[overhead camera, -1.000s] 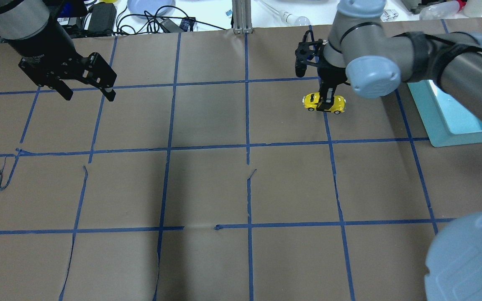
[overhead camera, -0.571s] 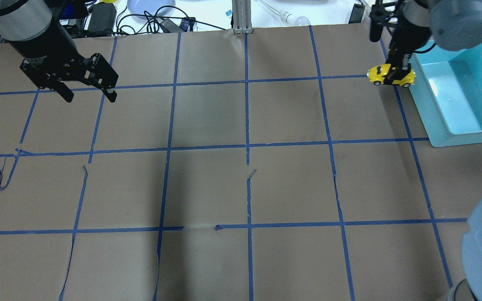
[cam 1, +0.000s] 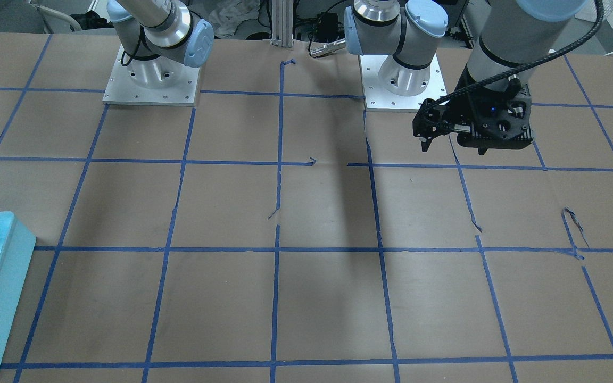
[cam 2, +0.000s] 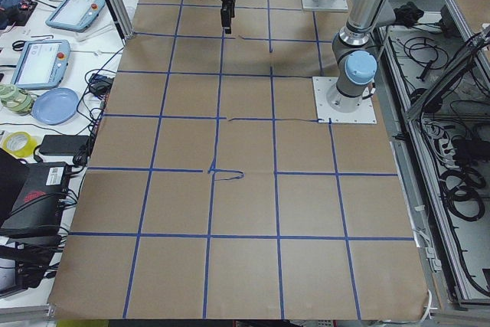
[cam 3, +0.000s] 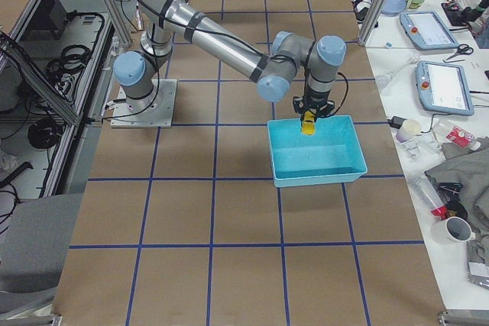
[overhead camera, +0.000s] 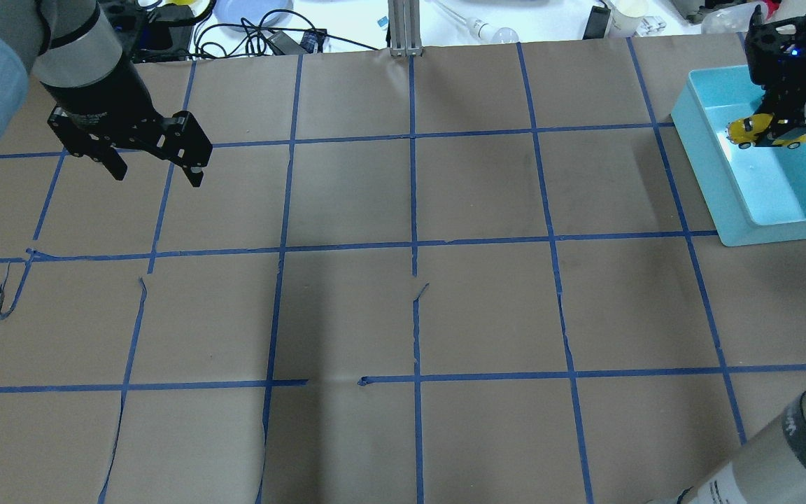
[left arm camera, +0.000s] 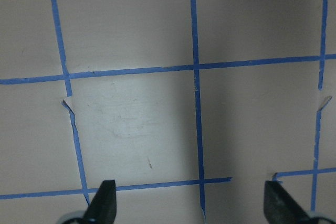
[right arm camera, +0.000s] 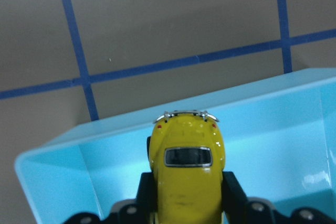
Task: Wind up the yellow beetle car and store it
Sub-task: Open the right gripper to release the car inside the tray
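Since a second ago, the right arm has swung from the middle of the grid to the far right corner, taking the yellow beetle car (overhead camera: 767, 131) with it. The left arm has shifted only slightly.

Nearest the overhead camera lies the worktop (overhead camera: 480, 315), covered in brown paper and marked into squares with blue tape that is torn in a few places. Further back on the left, the left gripper (overhead camera: 156, 171) hangs above the paper with its fingers (left arm camera: 102, 203) spread wide and nothing between them.

Further back on the right sits a light blue bin (overhead camera: 788, 231). The right gripper (overhead camera: 779, 124) is over the bin's interior, its fingers (right arm camera: 233, 195) closed on the car's two sides. The wrist view shows the car's roof, a dark window and a silver bumper pointing away, with the bin's blue floor beneath. Whether the wheels touch that floor cannot be told. Beyond the worktop's far edge are cables (overhead camera: 249, 31) and a pale blue plate (overhead camera: 252, 10).

The task looks close to done. The car is at its storage place, so the winding step is probably over, though nothing here confirms it. What seems left is to lower the car if needed, open the fingers and lift the arm away. A wound car may roll on release, but the bin's walls should contain it.
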